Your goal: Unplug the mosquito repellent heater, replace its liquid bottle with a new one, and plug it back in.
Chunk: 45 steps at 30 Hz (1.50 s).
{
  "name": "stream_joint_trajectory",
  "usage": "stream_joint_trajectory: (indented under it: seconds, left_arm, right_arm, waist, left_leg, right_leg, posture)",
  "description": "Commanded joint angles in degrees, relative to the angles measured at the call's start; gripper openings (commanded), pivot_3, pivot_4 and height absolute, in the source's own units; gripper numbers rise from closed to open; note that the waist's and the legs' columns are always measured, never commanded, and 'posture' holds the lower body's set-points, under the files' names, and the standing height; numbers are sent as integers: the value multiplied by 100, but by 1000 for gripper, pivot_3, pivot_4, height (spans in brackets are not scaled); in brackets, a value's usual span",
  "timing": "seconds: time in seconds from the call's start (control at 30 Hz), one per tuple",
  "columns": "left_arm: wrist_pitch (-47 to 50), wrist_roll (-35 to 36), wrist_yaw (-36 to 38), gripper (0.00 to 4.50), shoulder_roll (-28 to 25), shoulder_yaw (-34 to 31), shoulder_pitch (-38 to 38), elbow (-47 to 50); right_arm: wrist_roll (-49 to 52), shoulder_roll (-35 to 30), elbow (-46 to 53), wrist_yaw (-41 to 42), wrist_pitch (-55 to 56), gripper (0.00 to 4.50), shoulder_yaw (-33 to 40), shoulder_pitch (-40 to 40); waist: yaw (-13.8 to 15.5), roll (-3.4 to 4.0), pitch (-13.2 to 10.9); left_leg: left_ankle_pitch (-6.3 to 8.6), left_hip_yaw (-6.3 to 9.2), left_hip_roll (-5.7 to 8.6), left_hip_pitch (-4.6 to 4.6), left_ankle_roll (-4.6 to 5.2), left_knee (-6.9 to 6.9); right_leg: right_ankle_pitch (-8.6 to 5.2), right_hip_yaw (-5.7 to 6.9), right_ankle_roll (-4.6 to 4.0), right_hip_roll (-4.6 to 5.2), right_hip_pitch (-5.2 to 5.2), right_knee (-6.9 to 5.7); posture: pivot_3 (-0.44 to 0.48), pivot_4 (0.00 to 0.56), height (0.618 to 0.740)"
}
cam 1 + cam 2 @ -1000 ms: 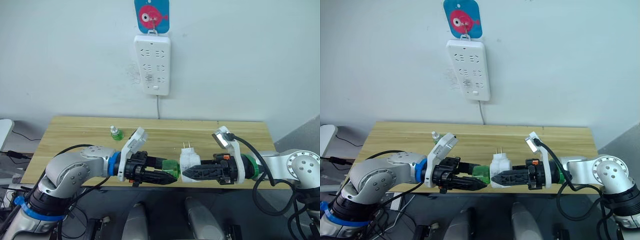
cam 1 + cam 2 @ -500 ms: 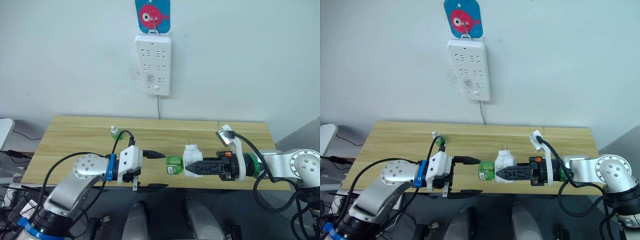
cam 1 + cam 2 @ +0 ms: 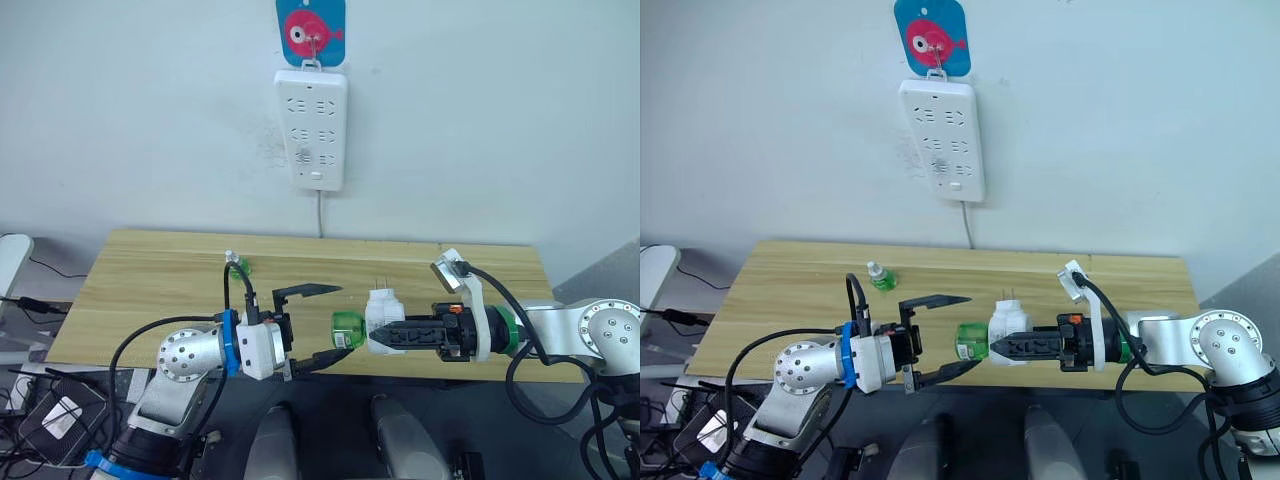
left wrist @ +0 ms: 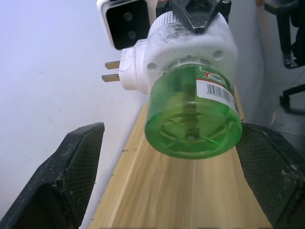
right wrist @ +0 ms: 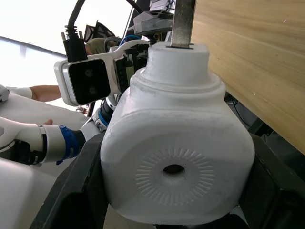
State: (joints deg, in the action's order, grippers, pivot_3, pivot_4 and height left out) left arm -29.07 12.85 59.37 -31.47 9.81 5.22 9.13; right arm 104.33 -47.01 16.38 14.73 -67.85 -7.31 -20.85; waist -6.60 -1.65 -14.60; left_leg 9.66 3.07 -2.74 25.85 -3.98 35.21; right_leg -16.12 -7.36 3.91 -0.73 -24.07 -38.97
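Observation:
The mosquito repellent heater [image 3: 381, 312] is a small white unit held above the table's front edge, prongs pointing toward the wall. My right gripper [image 3: 386, 338] is shut on it, with its black fingers [image 5: 66, 191] on both sides of the body. Its liquid bottle [image 3: 347, 327], squat and clear green, sticks out of the heater toward my left arm; its wick is hidden inside. My left gripper [image 3: 340, 320] is open, its fingers [image 4: 71, 167] standing apart on either side of the bottle without touching it. The new one [image 3: 234, 265], green with a pale top, stands on the table's back left.
A long white power strip [image 3: 313, 130] hangs on the wall above the wooden table [image 3: 150, 290], under a blue fish hook [image 3: 310, 28], with its cable running down behind the table. The heater and both grippers hover over the table's front edge.
My left gripper, shut on the green bottle a second ago, has opened and drawn back a little to the left. The bottle stays in the heater, held in my right gripper.

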Motion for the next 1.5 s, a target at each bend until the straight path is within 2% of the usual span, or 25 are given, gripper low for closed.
stream_joint_trajectory:
  seconds: [0.03, 0.2, 0.23, 0.37, 0.47, 0.53, 0.6, 0.63, 0.8, 1.07, 1.4, 1.5]
  left_arm:
    - [-67, 230, 181, 3868, -58, 149, 18, 139]
    - [77, 396, 254, 2253, -75, 212, 23, 364]
    - [133, 419, 230, 2174, -60, 203, 54, 409]
    - [315, 430, 155, 2174, -12, 184, 205, 537]
    - [913, 685, 339, 2174, -220, 243, 259, 827]
    - [2709, 1398, 424, 2174, -802, 297, 285, 1332]
    - [4650, 2632, 135, 2174, -1286, 158, 469, 1688]
    - [5254, 3129, 78, 2174, -1404, 35, 613, 1640]
    - [6870, 4312, 230, 2174, -1740, -350, 1023, 1334]
    - [8447, 5539, 140, 2174, -2000, -774, 1140, 1253]
    - [9262, 6040, -94, 2174, -2098, -1138, 1156, 1016]
    - [9289, 5914, -28, 2174, -2066, -1148, 1098, 1111]
  right_arm:
    - [170, -20, 172, 52, 35, 3060, 159, -18]
    - [189, -31, 176, 30, 41, 3060, 163, -9]
    - [193, -33, 174, 26, 42, 3060, 164, -6]
    - [183, -37, 168, 19, 27, 3060, 160, -6]
    - [144, -31, 152, 37, -14, 3060, 173, -17]
    - [44, -70, 141, 137, -80, 3060, 200, -15]
    - [-49, -114, 131, 238, -151, 3060, 228, -17]
    - [-114, -133, 139, 293, -186, 3060, 232, -20]
    - [-295, -174, 188, 459, -221, 3060, 252, -2]
    - [-613, -245, 260, 627, -181, 3060, 331, 78]
    - [-664, -293, 238, 748, -152, 3059, 374, 99]
    - [-682, -264, 224, 784, -185, 3058, 386, 71]
  waist:
    - [1, 0, 0]
    - [1, 0, 0]
    - [1, 0, 0]
    - [2, 0, 0]
    - [0, 0, 0]
    - [-7, 0, -1]
    - [-20, 3, -5]
    - [-27, 6, -6]
    - [-46, 5, -11]
    - [-39, 5, -13]
    - [-6, 4, -16]
    - [3, 4, -16]
  left_leg:
    - [0, 1, 0, 0, 0, 0]
    - [0, 2, 0, 0, 0, 1]
    - [0, 3, 0, 0, 0, 1]
    - [0, 3, 0, 0, 0, 2]
    - [0, 3, 0, -1, 0, 2]
    - [0, 3, -1, -1, 0, 0]
    - [0, 14, -6, 0, 0, -2]
    - [0, 17, -6, -1, 0, -2]
    - [0, 16, -4, -1, 0, 0]
    - [0, 19, -4, -1, 0, -8]
    - [0, 18, -4, -4, 0, -6]
    - [0, 11, -3, -3, 0, -7]
  right_leg:
    - [0, 1, 0, 0, 0, 0]
    - [0, 2, 0, 0, 1, -1]
    - [0, 2, 0, 0, 1, -1]
    - [0, 2, 0, 0, 1, -1]
    - [0, 2, 0, -1, 2, -1]
    - [0, 2, 0, -2, 0, -2]
    - [-1, 9, -1, -7, 0, -8]
    - [-1, 11, -1, -7, 0, -9]
    - [-2, 12, -2, -8, 1, -4]
    - [-3, 16, -2, -10, -2, -4]
    - [-4, 14, -6, -10, -3, -3]
    - [-7, 11, -10, -7, -5, -2]
  posture:
    - [-174, 247, 736]
    - [-176, 249, 736]
    - [-176, 249, 736]
    - [-170, 254, 736]
    - [-171, 257, 736]
    - [-171, 260, 736]
    - [-166, 259, 736]
    - [-168, 260, 736]
    - [-173, 258, 736]
    - [-170, 263, 736]
    - [-166, 263, 736]
    - [-166, 263, 736]
